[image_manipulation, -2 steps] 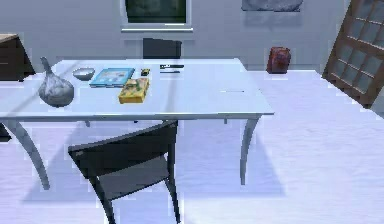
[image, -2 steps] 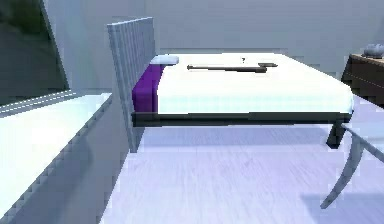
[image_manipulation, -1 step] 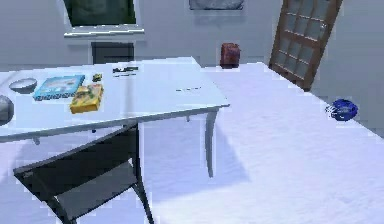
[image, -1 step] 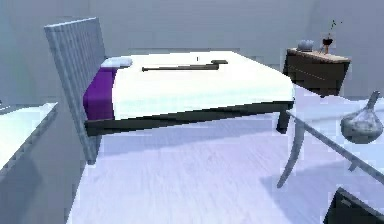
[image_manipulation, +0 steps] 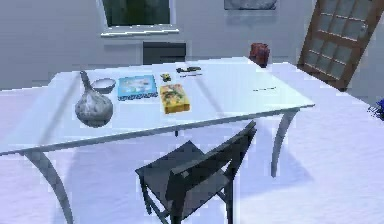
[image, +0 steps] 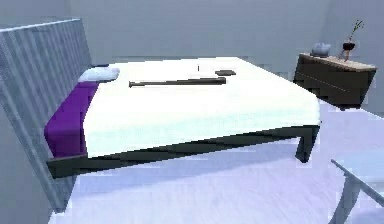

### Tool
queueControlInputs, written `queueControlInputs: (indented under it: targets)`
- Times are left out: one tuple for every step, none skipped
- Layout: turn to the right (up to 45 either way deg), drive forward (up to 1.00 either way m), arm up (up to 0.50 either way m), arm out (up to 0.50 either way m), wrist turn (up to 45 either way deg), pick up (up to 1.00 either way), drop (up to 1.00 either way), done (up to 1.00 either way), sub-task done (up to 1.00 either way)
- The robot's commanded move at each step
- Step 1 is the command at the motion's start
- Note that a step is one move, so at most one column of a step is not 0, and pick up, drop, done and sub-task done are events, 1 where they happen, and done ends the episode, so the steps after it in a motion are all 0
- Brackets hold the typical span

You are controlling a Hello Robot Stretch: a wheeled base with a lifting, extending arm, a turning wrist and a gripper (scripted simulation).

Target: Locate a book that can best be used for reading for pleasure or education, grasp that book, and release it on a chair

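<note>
Dark chair [image_manipulation: 195, 180] stands nearest in the arm side view, drawn up to the white surface [image_manipulation: 250, 95]. Beyond it lie the yellow book [image_manipulation: 174, 97] and the blue book [image_manipulation: 132, 88], close to a grey vase [image_manipulation: 93, 103]. I cannot tell the hand's state. A reach could knock the vase, or take the wrong book. The forward view adds a bed [image: 200, 105] and dresser [image: 335, 75].

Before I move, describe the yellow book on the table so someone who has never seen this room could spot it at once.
Find the long white table below the window, with a dark chair at its near side. Just beyond the chair's back, the yellow book lies flat near the table's front edge. The blue book to its left differs by colour.
</note>
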Motion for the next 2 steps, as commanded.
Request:
queueControlInputs:
  targets:
    - [45.0,0.00,0.00,0.00,0.0,0.00,0.00,0.00,0.00]
    - [45.0,0.00,0.00,0.00,0.0,0.00,0.00,0.00,0.00]
